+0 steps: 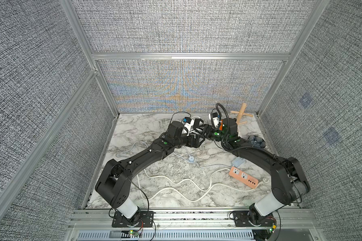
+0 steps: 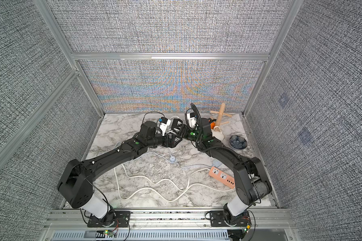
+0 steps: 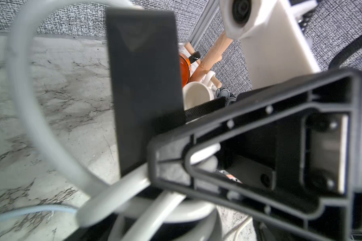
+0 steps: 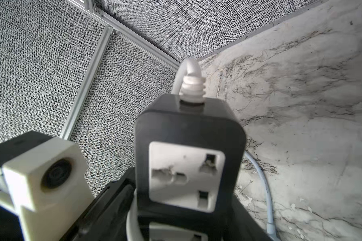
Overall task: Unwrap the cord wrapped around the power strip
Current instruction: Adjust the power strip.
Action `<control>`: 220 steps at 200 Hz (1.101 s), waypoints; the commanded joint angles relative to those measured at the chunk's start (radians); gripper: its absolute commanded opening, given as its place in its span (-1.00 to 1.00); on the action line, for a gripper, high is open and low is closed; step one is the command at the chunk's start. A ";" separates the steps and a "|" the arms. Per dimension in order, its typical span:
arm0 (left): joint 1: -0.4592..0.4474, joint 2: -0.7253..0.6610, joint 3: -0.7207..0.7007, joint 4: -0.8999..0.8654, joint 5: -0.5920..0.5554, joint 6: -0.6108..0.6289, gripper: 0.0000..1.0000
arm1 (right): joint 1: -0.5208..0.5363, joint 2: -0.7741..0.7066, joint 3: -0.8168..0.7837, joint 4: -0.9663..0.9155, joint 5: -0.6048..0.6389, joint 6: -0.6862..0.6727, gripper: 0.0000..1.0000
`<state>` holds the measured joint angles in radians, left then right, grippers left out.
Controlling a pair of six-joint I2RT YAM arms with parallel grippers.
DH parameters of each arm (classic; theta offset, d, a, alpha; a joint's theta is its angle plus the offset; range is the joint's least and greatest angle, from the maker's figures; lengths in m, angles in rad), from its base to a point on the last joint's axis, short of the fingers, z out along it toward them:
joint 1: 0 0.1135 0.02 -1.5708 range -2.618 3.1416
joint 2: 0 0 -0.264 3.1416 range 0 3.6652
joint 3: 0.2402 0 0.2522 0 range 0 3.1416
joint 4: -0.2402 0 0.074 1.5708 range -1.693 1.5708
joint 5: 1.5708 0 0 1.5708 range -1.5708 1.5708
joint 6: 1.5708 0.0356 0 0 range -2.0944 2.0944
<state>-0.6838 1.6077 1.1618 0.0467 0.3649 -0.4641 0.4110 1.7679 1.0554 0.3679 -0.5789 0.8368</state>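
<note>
Marble tabletop (image 1: 134,125) carries a pink power strip (image 1: 243,176), loose white cord (image 1: 176,188), bowl (image 1: 256,141), mug tree (image 1: 241,113).

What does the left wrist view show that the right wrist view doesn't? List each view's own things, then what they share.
Only the left wrist view: the orange mug, the white mug, the wooden mug stand and a wide loop of the white cord. It shows only a plain dark side of the power strip.
Only the right wrist view: the strip's socket face and the ribbed collar where the cord leaves it.
Both: the power strip, the white cord, a pale blue cable and the marble table.
</note>
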 commanded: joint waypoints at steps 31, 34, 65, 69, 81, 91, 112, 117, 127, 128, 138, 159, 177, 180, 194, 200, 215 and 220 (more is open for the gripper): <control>0.016 -0.081 -0.015 -0.065 -0.048 0.022 0.99 | -0.030 0.015 0.019 0.035 -0.021 -0.059 -0.41; 0.019 -0.088 -0.018 -0.070 -0.052 0.024 0.99 | -0.029 0.018 0.022 0.032 -0.022 -0.064 -0.41; 0.056 -0.156 -0.030 -0.117 -0.063 0.014 0.99 | -0.031 0.037 0.049 -0.005 -0.030 -0.122 -0.43; 0.062 -0.164 -0.031 -0.120 -0.064 0.011 0.99 | -0.031 0.040 0.050 -0.012 -0.030 -0.128 -0.43; 0.079 -0.179 -0.031 -0.125 -0.066 0.001 0.98 | -0.031 0.047 0.057 -0.023 -0.036 -0.146 -0.44; 0.089 -0.178 -0.023 -0.125 -0.074 -0.020 0.92 | -0.031 0.057 0.064 -0.030 -0.044 -0.160 -0.45; 0.115 -0.134 0.021 -0.130 -0.073 -0.074 0.71 | -0.031 0.075 0.080 -0.058 -0.064 -0.194 -0.46; 0.123 -0.119 0.037 -0.134 -0.066 -0.084 0.69 | -0.030 0.077 0.083 -0.066 -0.068 -0.202 -0.46; 0.135 -0.085 0.067 -0.133 -0.042 -0.109 0.66 | -0.029 0.082 0.092 -0.089 -0.075 -0.223 -0.46; 0.136 -0.082 0.070 -0.132 -0.039 -0.111 0.66 | -0.028 0.083 0.093 -0.093 -0.076 -0.225 -0.46; 0.139 -0.048 0.096 -0.112 -0.007 -0.126 0.65 | -0.026 0.086 0.101 -0.118 -0.078 -0.245 -0.46; 0.139 0.028 0.152 -0.085 0.062 -0.166 0.56 | -0.018 0.093 0.115 -0.154 -0.078 -0.276 -0.47; 0.141 0.077 0.183 -0.076 0.089 -0.201 0.42 | -0.010 0.099 0.128 -0.191 -0.069 -0.301 -0.47; 0.140 0.081 0.184 -0.065 0.094 -0.209 0.41 | -0.008 0.100 0.131 -0.198 -0.065 -0.306 -0.46; 0.140 0.096 0.182 -0.038 0.102 -0.230 0.39 | -0.001 0.102 0.140 -0.226 -0.048 -0.322 -0.47; 0.140 0.104 0.186 -0.042 0.095 -0.231 0.39 | 0.000 0.104 0.143 -0.233 -0.043 -0.324 -0.47; 0.140 0.116 0.193 -0.061 0.079 -0.225 0.40 | 0.008 0.105 0.146 -0.235 -0.034 -0.327 -0.47; 0.140 0.120 0.193 -0.058 0.079 -0.225 0.43 | 0.012 0.105 0.148 -0.237 -0.032 -0.327 -0.48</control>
<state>-0.5426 1.7145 1.3437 -0.0414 0.4297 -0.6678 0.4122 1.8717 1.1877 0.1200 -0.6258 0.5388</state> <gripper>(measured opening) 0.698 0.584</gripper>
